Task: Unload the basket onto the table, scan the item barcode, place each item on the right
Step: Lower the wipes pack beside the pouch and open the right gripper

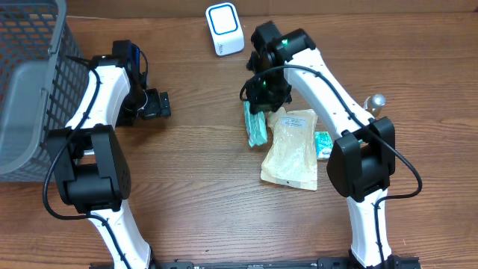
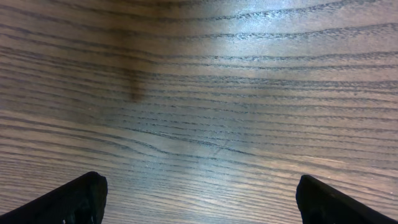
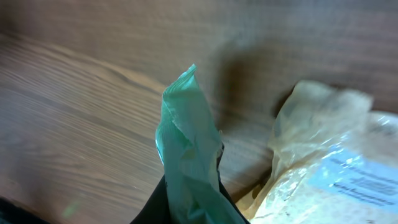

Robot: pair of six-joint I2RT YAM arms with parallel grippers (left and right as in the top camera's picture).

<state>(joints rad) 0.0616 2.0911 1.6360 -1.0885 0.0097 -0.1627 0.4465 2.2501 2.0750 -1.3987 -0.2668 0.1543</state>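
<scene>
I find my right hand (image 1: 258,103) pinching the light, limp green packet (image 3: 186,137) by its crimped end, my left hand (image 1: 160,104) wide open and empty.

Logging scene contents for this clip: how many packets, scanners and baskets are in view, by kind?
Packets: 3 (green packet, tan pouch, small green-white packet, partly hidden)
Scanner: 1
Basket: 1
Total: 5

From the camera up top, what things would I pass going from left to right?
grey basket → white scanner → green packet → tan bag → small teal box
</scene>
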